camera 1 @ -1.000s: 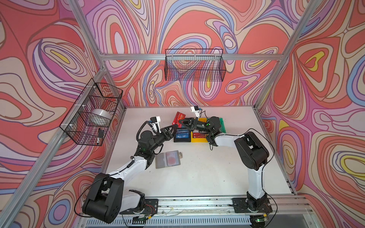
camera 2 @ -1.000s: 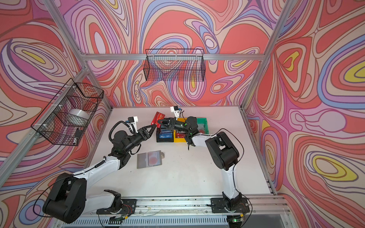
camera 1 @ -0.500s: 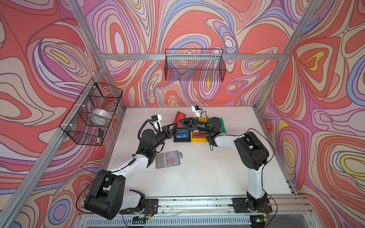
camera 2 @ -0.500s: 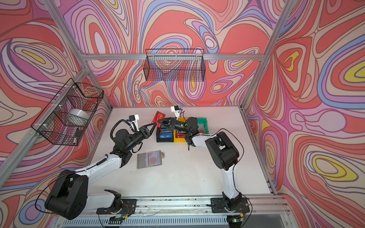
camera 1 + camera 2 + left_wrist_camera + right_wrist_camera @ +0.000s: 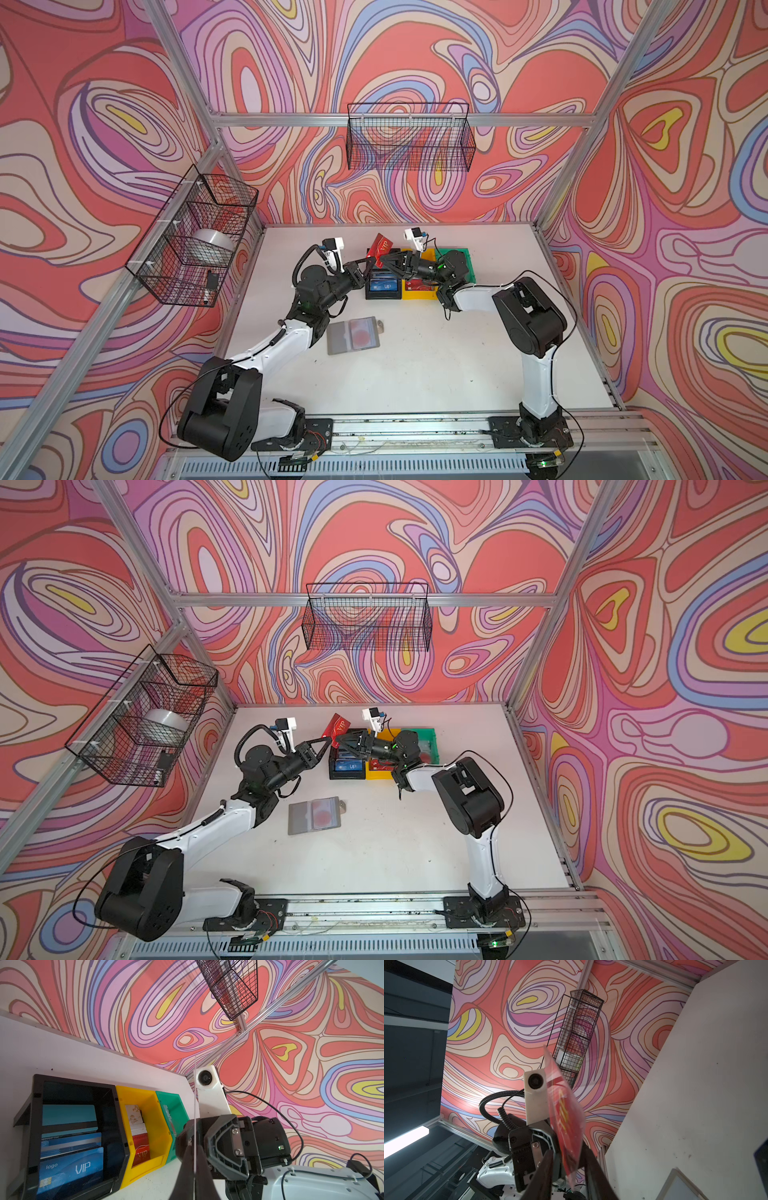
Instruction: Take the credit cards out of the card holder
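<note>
Step in hand: transfer of the red card (image 5: pixel 381 246) above the black bin (image 5: pixel 384 297). The left tool (image 5: pixel 370 262) pinched it; the right tool (image 5: pixel 569 1163) stood spread around it. The holder (image 5: pixel 353 336) lay on the surface (image 5: pixel 415 365), a spotted card (image 5: pixel 362 335) inside. The next move called for the right tool to withdraw squarely, without dragging the card.

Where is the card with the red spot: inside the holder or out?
Inside: in both top views the card shows its red spot through a pocket of the holder, flat on the table.
</note>
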